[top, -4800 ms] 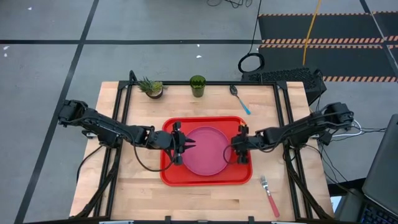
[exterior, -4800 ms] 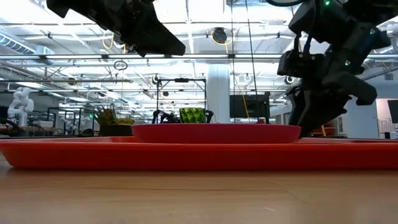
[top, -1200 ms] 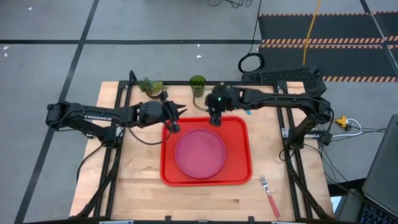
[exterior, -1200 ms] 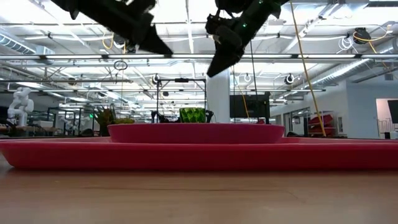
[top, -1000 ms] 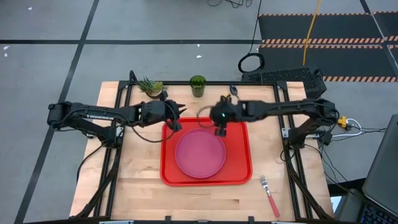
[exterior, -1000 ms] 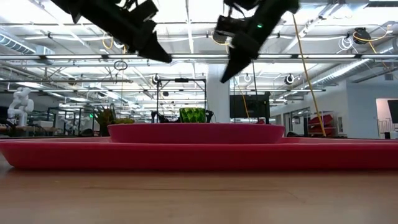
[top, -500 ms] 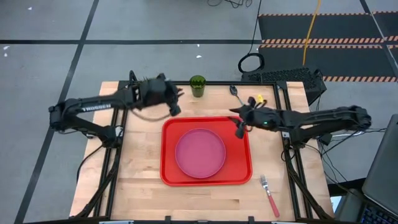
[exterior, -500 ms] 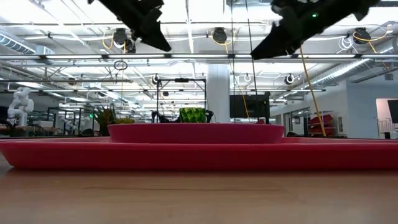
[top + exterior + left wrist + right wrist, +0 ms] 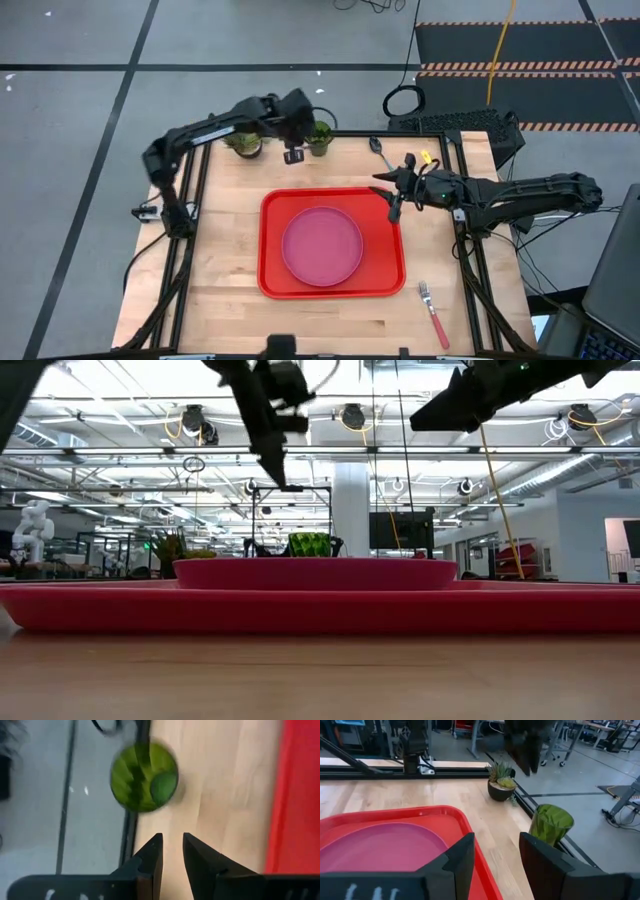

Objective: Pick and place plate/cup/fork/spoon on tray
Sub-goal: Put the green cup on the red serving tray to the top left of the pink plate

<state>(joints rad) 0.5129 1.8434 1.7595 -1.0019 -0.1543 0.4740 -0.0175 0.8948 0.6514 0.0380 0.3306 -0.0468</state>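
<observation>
The pink plate [image 9: 322, 246] lies flat in the red tray [image 9: 272, 285] at mid-table. The dark green cup [image 9: 318, 137] stands upright at the far edge. My left gripper [image 9: 292, 155] hangs just left of the cup, pointing steeply down, its fingers [image 9: 155, 852] a narrow gap apart with nothing between them. My right gripper [image 9: 388, 201] hovers open and nearly level over the tray's far right corner. The blue-handled spoon [image 9: 380, 150] lies on the table beyond it. The pink-handled fork [image 9: 436, 315] lies at the near right.
A small potted spiky plant [image 9: 243, 142] stands at the far edge, left of the cup and close behind my left arm. Bare wood lies left and right of the tray. The table's far edge and frame run just past the cup [image 9: 144, 776].
My left gripper has swung from above the plate's left side toward the far edge, ending beside the cup, and has tipped steeply down. My right gripper has moved from above the tray's right side toward the table's far edge, to the tray's far right corner, and has levelled out.
</observation>
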